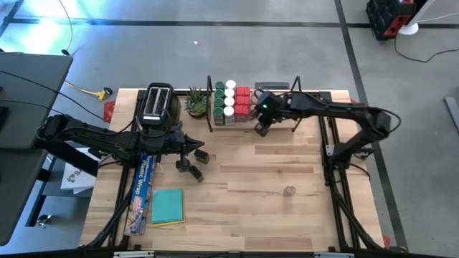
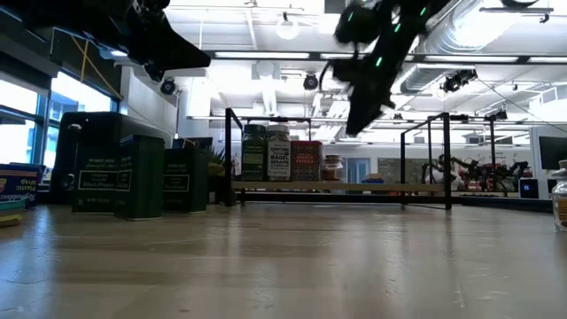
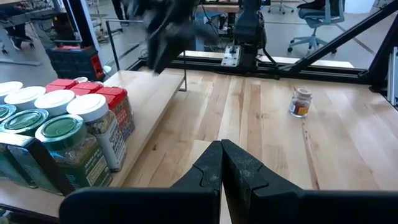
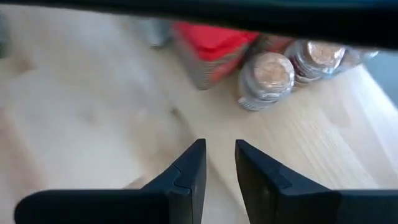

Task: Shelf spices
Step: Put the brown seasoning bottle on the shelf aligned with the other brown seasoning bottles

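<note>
Right hand, fingers slightly apart and empty, hovers beside the shelf at twelve o'clock, where spices cluster; left hand, fingers together, waits at nine o'clock.

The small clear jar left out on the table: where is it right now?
In the high view the small clear jar stands alone on the table's right half, well in front of the shelf, apart from everything else.

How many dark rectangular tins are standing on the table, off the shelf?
3, close together in front of the toaster: the rear tin, the left tin, the front tin. More may be hidden among the jars on the shelf.
</note>
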Robot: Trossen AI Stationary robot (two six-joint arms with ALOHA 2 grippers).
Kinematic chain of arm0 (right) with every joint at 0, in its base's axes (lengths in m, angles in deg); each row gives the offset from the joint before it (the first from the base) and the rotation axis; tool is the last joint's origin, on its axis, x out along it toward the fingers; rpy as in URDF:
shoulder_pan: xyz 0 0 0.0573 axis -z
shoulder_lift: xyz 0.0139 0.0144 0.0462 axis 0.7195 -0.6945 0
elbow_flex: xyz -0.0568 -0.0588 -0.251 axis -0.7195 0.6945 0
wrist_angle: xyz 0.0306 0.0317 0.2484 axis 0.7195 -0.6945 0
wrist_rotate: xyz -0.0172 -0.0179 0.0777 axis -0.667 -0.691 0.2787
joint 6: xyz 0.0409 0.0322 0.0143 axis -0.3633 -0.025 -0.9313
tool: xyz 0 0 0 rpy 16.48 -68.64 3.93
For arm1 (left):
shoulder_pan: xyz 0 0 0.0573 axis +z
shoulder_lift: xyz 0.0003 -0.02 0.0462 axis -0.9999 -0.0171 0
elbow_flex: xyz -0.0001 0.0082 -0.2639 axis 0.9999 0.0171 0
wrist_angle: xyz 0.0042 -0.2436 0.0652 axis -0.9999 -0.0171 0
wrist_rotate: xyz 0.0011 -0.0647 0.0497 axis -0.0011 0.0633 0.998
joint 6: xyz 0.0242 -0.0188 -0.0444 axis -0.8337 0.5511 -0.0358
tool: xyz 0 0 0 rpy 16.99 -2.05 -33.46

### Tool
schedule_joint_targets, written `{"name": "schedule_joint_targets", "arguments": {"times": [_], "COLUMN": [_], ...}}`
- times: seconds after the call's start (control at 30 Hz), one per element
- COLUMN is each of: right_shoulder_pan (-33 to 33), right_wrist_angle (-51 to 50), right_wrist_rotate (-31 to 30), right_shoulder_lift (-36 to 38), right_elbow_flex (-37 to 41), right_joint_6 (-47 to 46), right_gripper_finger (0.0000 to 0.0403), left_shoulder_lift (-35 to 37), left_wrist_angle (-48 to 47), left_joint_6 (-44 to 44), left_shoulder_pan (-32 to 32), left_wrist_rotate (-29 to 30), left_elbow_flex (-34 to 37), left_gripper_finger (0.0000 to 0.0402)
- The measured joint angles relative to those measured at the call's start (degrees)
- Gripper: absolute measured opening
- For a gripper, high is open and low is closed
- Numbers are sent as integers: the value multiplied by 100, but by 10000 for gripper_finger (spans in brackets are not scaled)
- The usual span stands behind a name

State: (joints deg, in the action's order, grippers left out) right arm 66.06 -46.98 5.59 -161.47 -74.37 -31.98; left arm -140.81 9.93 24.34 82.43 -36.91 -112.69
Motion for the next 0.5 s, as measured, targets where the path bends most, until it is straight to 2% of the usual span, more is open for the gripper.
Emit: {"name": "schedule_joint_targets", "arguments": {"times": [0.13,0.27,0.37,0.5], "right_shoulder_pan": [-835,-2174,-3196,-4282], "right_wrist_angle": [-513,-657,-588,-309], "right_wrist_rotate": [-113,-133,105,1039], "right_shoulder_lift": [863,1682,2135,2401], "right_elbow_flex": [23,449,1121,2026], "right_joint_6": [84,-68,-1005,-2757], "right_gripper_finger": [78,78,78,81], "left_shoulder_lift": [1,2,2,0], "left_wrist_angle": [-6,-32,-40,-43], "left_joint_6": [0,4,2,0], "left_shoulder_pan": [-2,-16,-55,-66], "left_wrist_rotate": [0,2,4,3], "left_elbow_flex": [0,2,0,2], "left_gripper_finger": [0,0,0,0]}}
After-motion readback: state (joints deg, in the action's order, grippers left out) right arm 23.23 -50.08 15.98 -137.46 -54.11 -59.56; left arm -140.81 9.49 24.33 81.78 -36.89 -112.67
